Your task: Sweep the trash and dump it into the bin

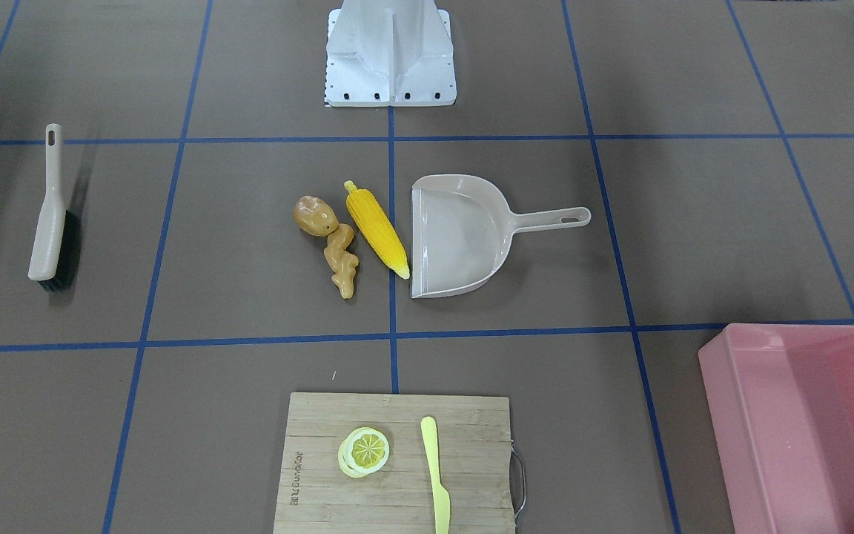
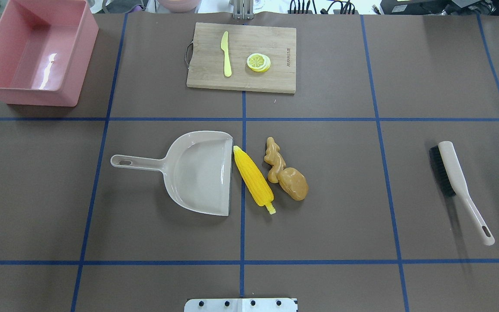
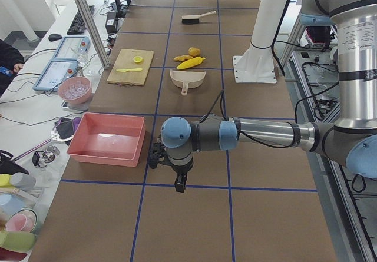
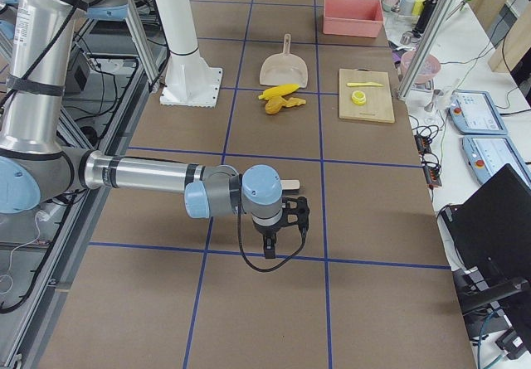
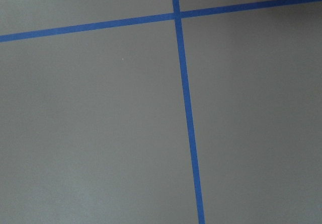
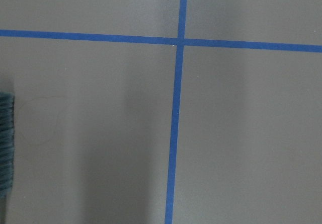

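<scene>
Overhead exterior view: three pieces of toy trash lie at mid-frame, a yellow ribbed corn cob (image 2: 254,180), a tan knobbly ginger root (image 2: 274,162) and a brown lumpy potato (image 2: 293,184) touching the ginger. The corn lies obliquely, its upper tip at the open lip of a beige plastic dustpan with a long handle (image 2: 197,173). A beige hand brush with dark bristles (image 2: 457,182) rests well apart at the right edge, and the large pink rectangular plastic bin (image 2: 28,97) stands in the upper left corner. The left gripper (image 3: 178,186) and right gripper (image 4: 270,249) appear only in the side views, over bare table; whether their jaws are apart or together cannot be told. Nothing is grasped or swept yet. Likely hazards: an unheld dustpan would slide under the brush's push. The rounded corn and potato could roll past the lip. The long carry to the bin invites spillage if the pan tilts. A yellow lemon slice (image 2: 258,62) and pale yellow plastic knife (image 2: 226,54) on the wooden cutting board (image 2: 275,82) must stay unswept.
</scene>
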Controlling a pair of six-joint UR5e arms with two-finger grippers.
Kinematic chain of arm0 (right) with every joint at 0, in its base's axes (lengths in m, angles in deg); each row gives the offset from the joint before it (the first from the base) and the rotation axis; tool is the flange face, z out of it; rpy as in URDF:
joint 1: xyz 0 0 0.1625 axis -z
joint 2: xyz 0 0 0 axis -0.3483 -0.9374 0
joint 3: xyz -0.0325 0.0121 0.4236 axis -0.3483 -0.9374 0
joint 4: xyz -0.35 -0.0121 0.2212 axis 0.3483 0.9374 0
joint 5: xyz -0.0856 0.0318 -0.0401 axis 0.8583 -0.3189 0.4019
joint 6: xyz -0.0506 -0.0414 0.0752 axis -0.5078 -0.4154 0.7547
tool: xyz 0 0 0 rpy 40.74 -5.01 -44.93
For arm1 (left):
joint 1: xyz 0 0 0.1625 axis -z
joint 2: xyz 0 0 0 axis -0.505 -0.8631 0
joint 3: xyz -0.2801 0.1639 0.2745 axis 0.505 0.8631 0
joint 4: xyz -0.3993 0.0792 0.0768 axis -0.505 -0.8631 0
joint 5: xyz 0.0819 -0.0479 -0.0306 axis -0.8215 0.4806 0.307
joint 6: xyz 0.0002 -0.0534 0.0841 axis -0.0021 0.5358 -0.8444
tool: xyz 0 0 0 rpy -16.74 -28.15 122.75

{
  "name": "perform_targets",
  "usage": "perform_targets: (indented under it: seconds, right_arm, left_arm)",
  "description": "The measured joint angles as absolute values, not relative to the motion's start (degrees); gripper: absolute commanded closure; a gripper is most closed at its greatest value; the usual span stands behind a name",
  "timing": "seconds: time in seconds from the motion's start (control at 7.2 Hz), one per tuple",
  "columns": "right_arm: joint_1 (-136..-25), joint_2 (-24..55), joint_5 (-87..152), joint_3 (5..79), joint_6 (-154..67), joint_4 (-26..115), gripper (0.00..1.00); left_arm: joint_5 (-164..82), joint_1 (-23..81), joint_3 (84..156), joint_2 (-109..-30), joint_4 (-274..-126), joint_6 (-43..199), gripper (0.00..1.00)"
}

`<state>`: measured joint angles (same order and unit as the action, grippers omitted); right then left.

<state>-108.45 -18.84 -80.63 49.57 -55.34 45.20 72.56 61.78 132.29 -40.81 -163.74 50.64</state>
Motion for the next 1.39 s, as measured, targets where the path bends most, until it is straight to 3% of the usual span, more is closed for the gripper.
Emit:
perform_targets:
  seconds: [1.39]
  right_arm:
    - [-108.45,-17.29,-81.41,50.12,-53.17,50.59,0.00]
  left_arm:
    - [72.67,61.66,134.55,-41.01,-163.98,50.53,0.02]
